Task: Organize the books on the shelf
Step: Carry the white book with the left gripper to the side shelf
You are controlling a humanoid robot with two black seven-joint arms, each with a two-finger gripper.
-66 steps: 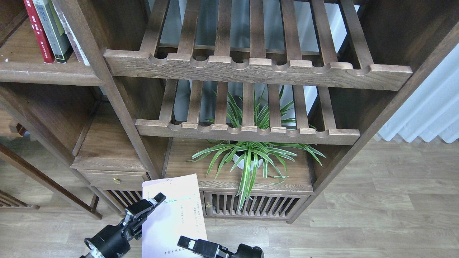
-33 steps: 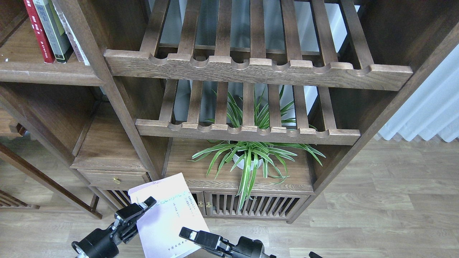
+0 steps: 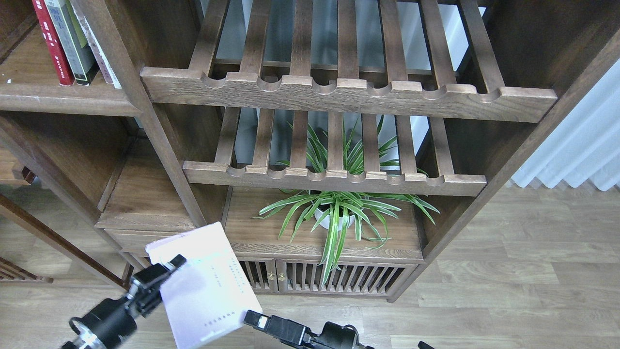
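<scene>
Black fingers of the left gripper clamp the left edge of the pale lavender-white book, low in the left of the frame, so the cover hangs tilted with its top corner leaning toward the upper left. Just right of the book's lower corner, at the bottom centre, the right gripper lies close to the cover, but whether it is open or closed I cannot tell.

Behind the book stand a low cabinet with a drawer and a spider plant on the cabinet top under the slatted racks.

The shelf runs along the upper left of the frame, and on it the red book and the green-and-grey book stand upright, with a further pale spine beside them by the post.

The step in hand seems to be carrying this book up to that shelf. To do it well, I judge the arm should lift clear of the cabinet, turn the book upright with its spine outward, and come in above the rounded front edge, avoiding the post. A grip on one edge lets the cover swing, so slow motion helps.
</scene>
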